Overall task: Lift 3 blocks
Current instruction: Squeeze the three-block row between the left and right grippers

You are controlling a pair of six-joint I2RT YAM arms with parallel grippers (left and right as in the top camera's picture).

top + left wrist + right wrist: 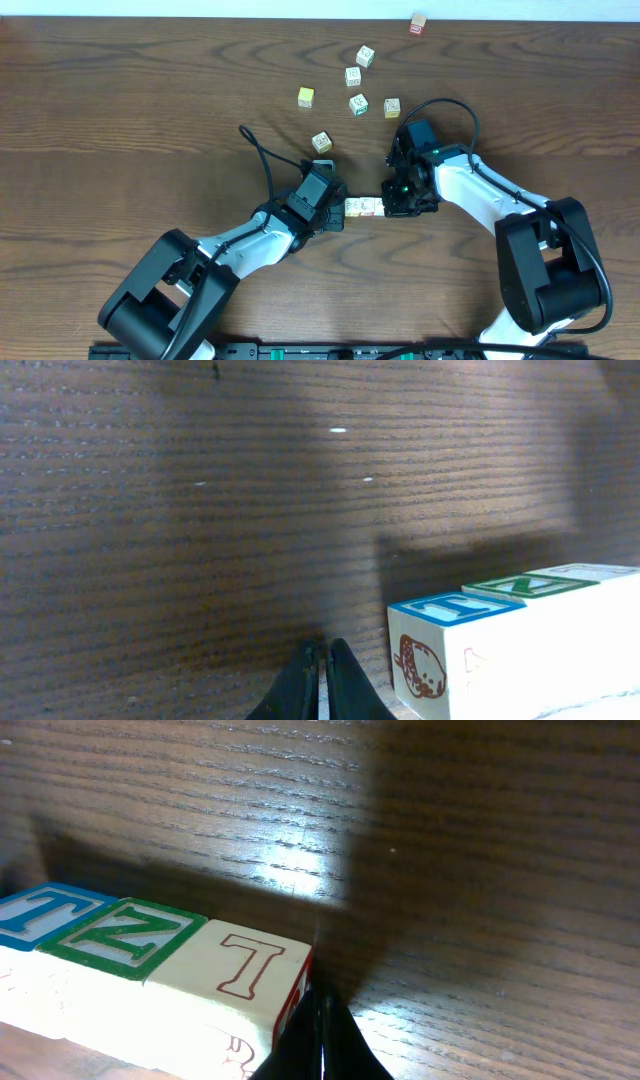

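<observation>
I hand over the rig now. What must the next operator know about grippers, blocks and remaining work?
Left gripper: shut, holding nothing, beside the blue-letter end of the row.
Right gripper: shut, holding nothing, at the red-letter end.
Three blocks: one touching row between the two tips.
Done: row formed and flanked.
To do: lift it; it is still on the table.
Loose cubes lie farther away.
</observation>
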